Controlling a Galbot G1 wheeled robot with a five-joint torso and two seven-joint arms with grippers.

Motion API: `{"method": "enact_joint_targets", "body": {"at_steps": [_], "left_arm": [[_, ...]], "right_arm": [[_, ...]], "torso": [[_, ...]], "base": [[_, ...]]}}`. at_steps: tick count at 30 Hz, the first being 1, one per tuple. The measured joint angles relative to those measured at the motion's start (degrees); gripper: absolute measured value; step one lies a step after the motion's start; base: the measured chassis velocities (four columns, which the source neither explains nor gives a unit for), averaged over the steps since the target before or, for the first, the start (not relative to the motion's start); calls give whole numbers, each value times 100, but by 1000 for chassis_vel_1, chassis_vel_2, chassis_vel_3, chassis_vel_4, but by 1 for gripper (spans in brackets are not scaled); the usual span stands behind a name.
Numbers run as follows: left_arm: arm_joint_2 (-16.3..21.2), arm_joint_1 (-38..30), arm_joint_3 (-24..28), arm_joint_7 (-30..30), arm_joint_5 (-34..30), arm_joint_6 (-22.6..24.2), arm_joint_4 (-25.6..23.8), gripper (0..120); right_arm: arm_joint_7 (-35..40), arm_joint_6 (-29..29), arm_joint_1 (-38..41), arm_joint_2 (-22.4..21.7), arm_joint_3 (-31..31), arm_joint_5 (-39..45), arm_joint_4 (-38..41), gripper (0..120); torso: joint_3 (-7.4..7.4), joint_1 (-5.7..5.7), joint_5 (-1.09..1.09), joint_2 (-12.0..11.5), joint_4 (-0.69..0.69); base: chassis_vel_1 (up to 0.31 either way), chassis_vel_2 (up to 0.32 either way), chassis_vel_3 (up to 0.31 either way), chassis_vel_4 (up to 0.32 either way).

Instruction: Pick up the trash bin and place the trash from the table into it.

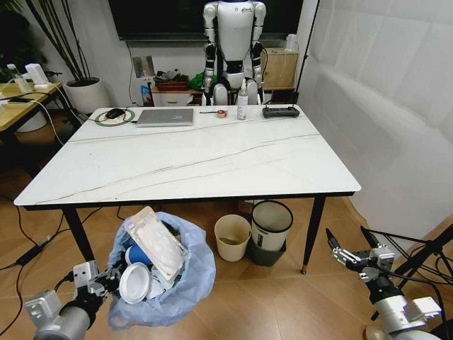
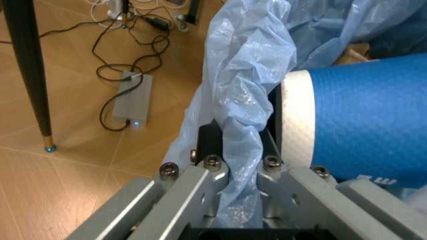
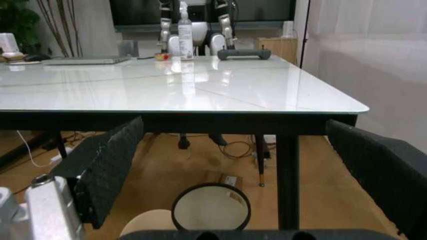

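My left gripper [image 1: 99, 280] hung low in front of the desk [image 1: 191, 166], its fingers [image 2: 200, 172] pinched on the bunched light-blue bag at the rim of the trash bin [image 1: 180, 283]. The bin sat below the near desk edge on my left side; whether it touched the floor I could not tell. The trash [image 1: 152, 244] was inside it: a blue paper cup [image 2: 363, 120] pressed close against my fingers, white lids and a clear wrapper poking above the rim. My right gripper [image 1: 348, 253] waited low at the right, beside the desk's near right leg, its fingers spread wide with nothing between them. Under the desk stood a cream bin [image 1: 232, 237] and a whitish bin with a black rim [image 1: 271, 223] side by side.
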Motion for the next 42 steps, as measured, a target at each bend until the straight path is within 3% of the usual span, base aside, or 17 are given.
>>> {"method": "enact_joint_targets", "body": {"at_steps": [20,42], "left_arm": [[11,-283,67,125,-77,-111,443,0],[-135,-403,81,206,-157,-76,839,0]], "right_arm": [[17,-16,17,-14,-22,16,2,100],[23,-21,23,-19,-29,24,9,100]], "torso": [[-13,-15,1,-31,-1],[-377,-301,1,-679,-1]], "base": [[0,0,0,0],[0,0,0,0]]}}
